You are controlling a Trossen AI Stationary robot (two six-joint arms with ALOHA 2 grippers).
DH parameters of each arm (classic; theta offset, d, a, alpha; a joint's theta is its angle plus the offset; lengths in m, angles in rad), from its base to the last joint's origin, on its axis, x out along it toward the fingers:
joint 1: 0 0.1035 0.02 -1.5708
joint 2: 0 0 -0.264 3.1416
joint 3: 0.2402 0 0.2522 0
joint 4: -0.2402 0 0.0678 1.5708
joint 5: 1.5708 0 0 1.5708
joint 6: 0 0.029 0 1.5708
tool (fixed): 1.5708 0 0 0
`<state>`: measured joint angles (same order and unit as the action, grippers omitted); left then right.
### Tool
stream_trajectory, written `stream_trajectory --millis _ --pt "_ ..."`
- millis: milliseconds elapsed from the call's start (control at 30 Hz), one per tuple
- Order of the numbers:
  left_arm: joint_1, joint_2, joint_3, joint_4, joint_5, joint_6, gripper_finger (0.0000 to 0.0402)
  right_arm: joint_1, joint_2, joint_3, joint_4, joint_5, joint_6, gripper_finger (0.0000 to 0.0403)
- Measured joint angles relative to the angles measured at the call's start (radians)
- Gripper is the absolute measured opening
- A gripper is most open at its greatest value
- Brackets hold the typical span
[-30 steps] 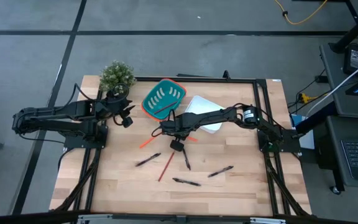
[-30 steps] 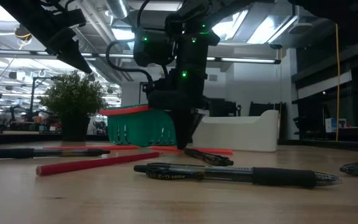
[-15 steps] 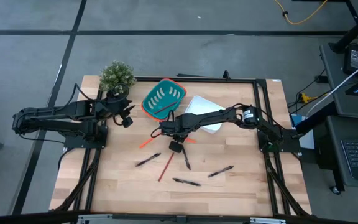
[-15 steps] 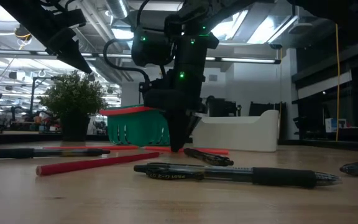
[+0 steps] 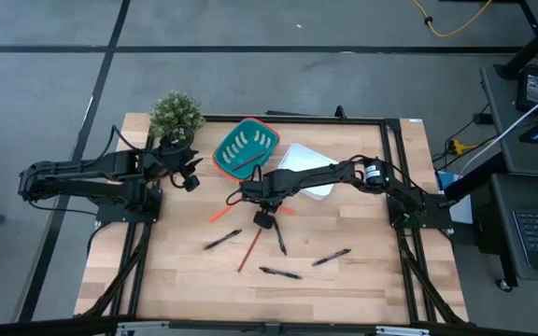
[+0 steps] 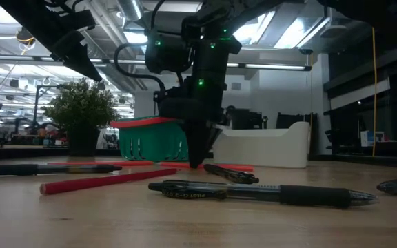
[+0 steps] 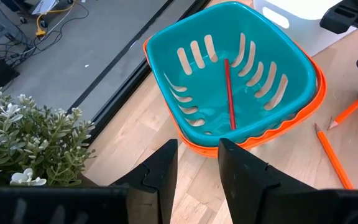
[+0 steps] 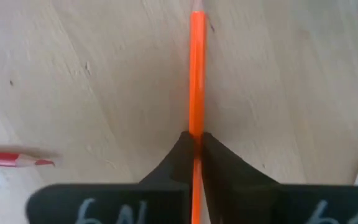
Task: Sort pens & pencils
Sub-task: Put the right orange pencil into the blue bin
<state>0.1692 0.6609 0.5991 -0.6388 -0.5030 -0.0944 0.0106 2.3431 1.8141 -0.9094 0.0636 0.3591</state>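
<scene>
Right wrist view: the right tool (image 8: 196,144) has its dark, tapered fingers pinched on a thin orange pencil (image 8: 196,74) lying flat on the pale wood-grain surface (image 8: 104,81), its long axis running straight away from the camera. A red pencil (image 8: 14,159) is cut off at the edge. Farther off, the left tool (image 7: 196,163) hangs slightly parted and empty beside the slotted teal basket (image 7: 291,56), where another pencil (image 7: 229,93) lies.
</scene>
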Motion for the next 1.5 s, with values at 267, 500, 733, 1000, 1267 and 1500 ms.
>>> stream_trajectory --millis 267,500,733,1000,1267,1500 --pt "0.000 0.000 0.000 0.000 0.000 0.000 0.0110 -0.001 0.000 0.000 -0.030 -0.025 0.003 0.0033" --pt "0.000 0.000 0.000 0.000 0.000 0.000 0.0110 -0.001 0.000 0.001 -0.066 -0.078 0.002 0.0029" --pt "0.000 0.000 0.000 0.000 0.000 0.000 0.0110 -0.001 0.000 0.000 -0.101 -0.094 0.002 0.0036" --pt "0.000 0.000 0.000 0.001 0.000 0.000 0.0110 -0.001 -0.001 0.001 -0.104 -0.092 0.002 0.0027" --pt "0.000 0.000 0.000 0.001 0.000 0.000 0.0110 0.000 -0.001 0.000 -0.122 -0.093 0.002 0.0016" --pt "0.000 0.000 0.000 0.001 0.000 0.000 0.0110 0.001 0.005 0.038 -0.184 -0.093 0.004 0.0016"
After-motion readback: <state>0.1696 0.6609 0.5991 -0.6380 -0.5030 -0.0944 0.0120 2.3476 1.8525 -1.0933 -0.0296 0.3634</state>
